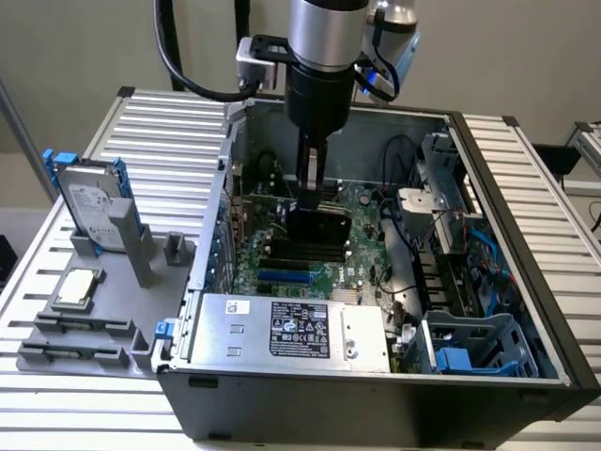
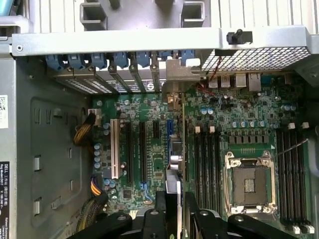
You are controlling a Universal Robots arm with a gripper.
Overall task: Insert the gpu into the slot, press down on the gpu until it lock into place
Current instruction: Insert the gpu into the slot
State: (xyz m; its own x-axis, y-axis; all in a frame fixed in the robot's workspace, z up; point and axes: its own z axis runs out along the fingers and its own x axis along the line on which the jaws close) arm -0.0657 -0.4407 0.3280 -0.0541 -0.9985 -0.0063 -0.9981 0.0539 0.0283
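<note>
My gripper [image 1: 314, 199] is clamped on the gpu [image 1: 320, 230], held edge-down over the board near the slot [image 1: 285, 277] — not seated, I judge. Best kept square, its edge parallel to the slot — no tilt.

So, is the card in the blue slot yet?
Out: the card hangs on edge in the claw, and the blue slot lies bare.
</note>
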